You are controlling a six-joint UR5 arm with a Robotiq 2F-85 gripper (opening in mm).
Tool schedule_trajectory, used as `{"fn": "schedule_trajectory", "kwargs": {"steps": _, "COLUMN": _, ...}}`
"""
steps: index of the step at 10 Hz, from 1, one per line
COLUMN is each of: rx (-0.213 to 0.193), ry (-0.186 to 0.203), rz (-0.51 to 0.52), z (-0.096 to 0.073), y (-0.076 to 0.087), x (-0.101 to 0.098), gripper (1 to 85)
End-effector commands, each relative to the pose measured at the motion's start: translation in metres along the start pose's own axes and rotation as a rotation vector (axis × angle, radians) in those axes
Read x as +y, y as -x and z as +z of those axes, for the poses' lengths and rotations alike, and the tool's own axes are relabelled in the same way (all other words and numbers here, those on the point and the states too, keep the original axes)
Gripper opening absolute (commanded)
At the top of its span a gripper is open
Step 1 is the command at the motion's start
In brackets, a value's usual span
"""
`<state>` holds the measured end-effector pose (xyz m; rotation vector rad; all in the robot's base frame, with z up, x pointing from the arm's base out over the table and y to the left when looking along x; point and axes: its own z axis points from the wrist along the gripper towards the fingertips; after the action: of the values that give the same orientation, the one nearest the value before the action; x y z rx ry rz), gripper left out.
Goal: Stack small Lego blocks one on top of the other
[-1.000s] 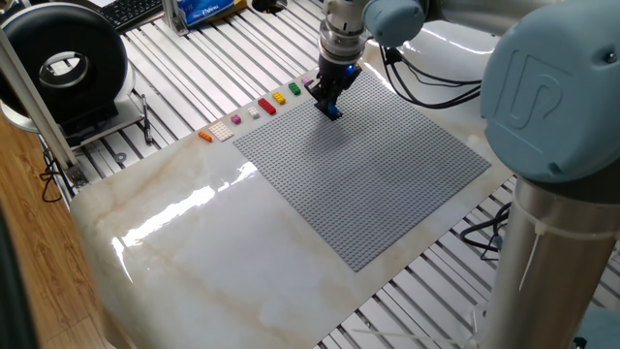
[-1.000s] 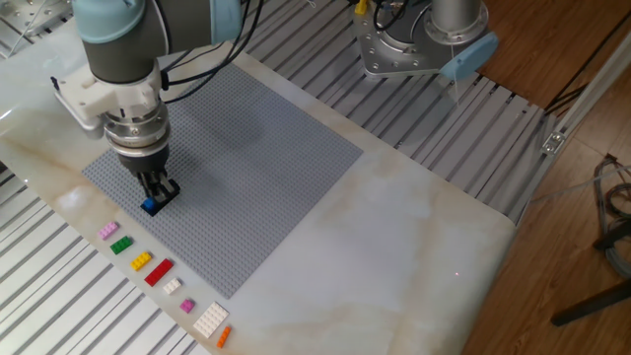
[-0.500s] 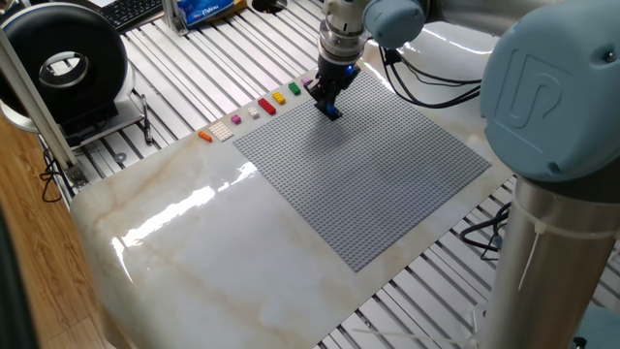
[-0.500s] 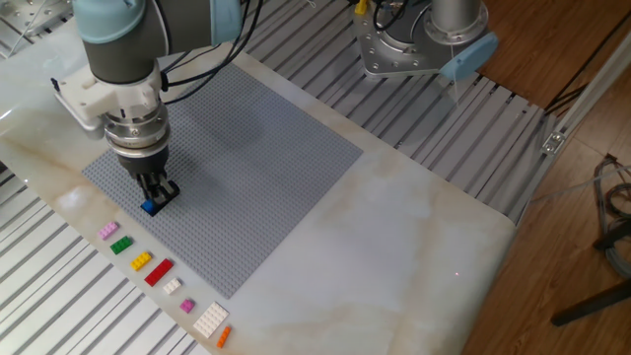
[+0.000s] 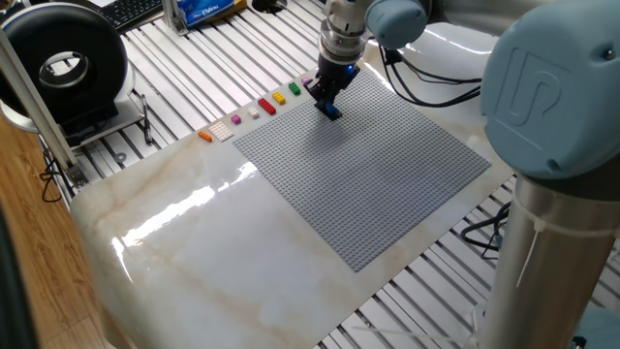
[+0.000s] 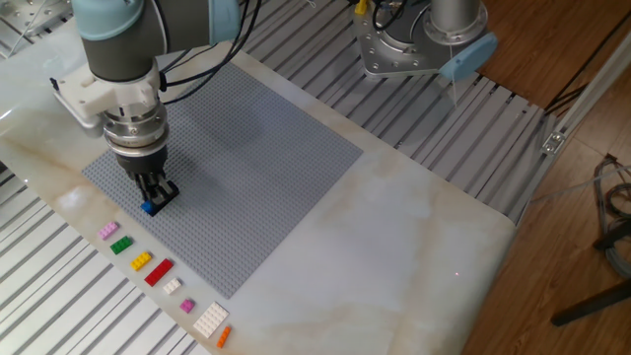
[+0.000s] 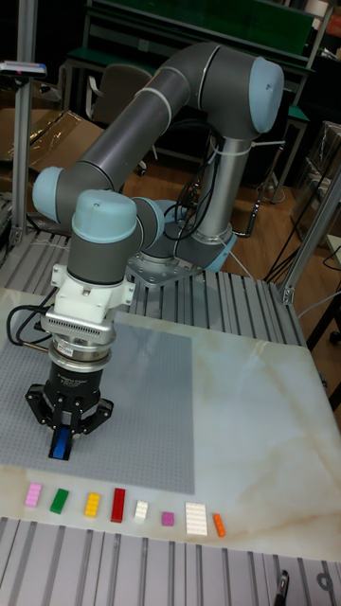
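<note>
One small blue brick (image 6: 149, 207) is the only task piece clearly seen at the tool: a tiny, bright blue block sitting low between the dark fingers of the gripper (image 6: 154, 198), right at the surface of the grey baseplate (image 6: 256, 148). A black piece shows just beside and above it in the other fixed view, but I cannot tell whether that is a black brick or part of the fingertips. The gripper (image 7: 62, 441) points straight down with its fingers narrow and closed on the blue brick (image 7: 61, 442), which shows as a blue strip between them in the tall view; in one fixed view the blue brick (image 5: 332, 112) peeks out under the fingers near the far left corner of the baseplate (image 5: 387, 174). Off the baseplate, on the pale marble table (image 6: 414, 247), a row of loose bricks lies well apart from the gripper: pink (image 7: 33, 493), green (image 7: 60, 500), yellow (image 7: 92, 504), a long red one (image 7: 117, 504), a small white one (image 7: 141, 510), a small pink-purple brick (image 7: 168, 518), a larger white plate (image 7: 196, 519) and an orange piece (image 7: 220, 525).
</note>
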<state>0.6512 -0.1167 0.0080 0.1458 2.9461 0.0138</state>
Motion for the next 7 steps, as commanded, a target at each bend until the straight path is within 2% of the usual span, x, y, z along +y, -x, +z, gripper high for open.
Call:
{"fn": "schedule_trajectory", "kwargs": {"steps": 1, "rx": -0.014, "ry": 0.016, "rz": 0.009, "z": -0.0015, "y": 0.0029, "x": 0.0008, "gripper": 1.0}}
{"fn": "schedule_trajectory", "kwargs": {"steps": 7, "rx": -0.030, "ry": 0.042, "rz": 0.031, "z": -0.0034, "y": 0.0061, "x": 0.0068, "gripper": 2.0}}
